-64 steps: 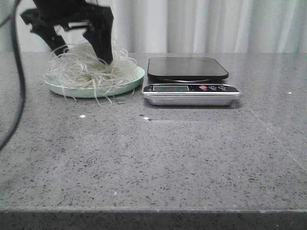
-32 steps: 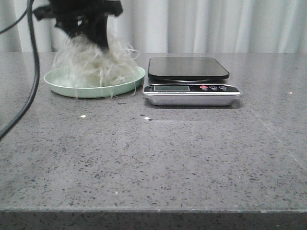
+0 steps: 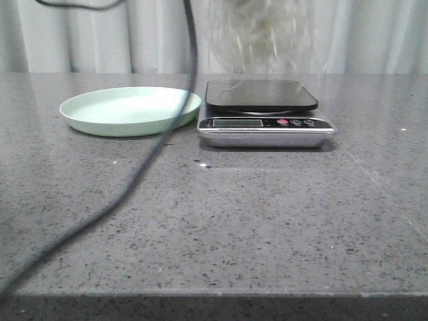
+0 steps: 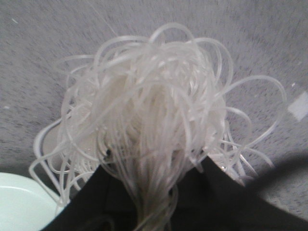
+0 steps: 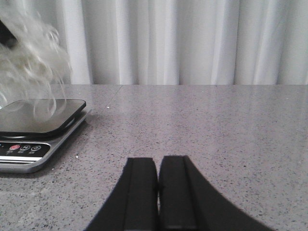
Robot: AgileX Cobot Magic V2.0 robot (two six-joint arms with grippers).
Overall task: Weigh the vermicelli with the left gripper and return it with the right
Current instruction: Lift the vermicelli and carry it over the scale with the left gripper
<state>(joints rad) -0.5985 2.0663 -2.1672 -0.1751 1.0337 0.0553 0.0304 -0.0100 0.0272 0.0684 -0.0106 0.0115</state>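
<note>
Front view: vermicelli point(image 3: 259, 30) hangs in the air at top centre of frame, blurred, w/ loose strands trailing down to just above the black platform of the kitchen scale point(image 3: 266, 112); can't tell if the lowest strands touch it. The claw holding it is cut off by the top edge there. Left wrist view: left gripper point(image 4: 153, 204) shows as black fingers point(image 4: 226, 192) at the bottom of frame, closed in on the noodle bundle, w/ a thick stem of strands pinched between them and the rest fanning out in loops over the grey surface; a bit of pale green rim sits in the lower left corner. Pale green plate point(image 3: 130, 110) sits left of centre in the front view, beside the scale but not touching, nothing on it. Scale has a silver base w/ a small display and buttons (one red) along its front edge. A black cable point(image 3: 148, 147) runs from the top of frame diagonally down to the lower left corner, crossing in front of the plate's right edge. Right wrist view: right gripper point(image 5: 158, 185) at bottom centre, fingers pressed together w/ nothing between them, above bare grey speckled table point(image 5: 216, 130); scale and blurred noodles at far left of frame, white curtain point(image 5: 192, 41) across the back.
</note>
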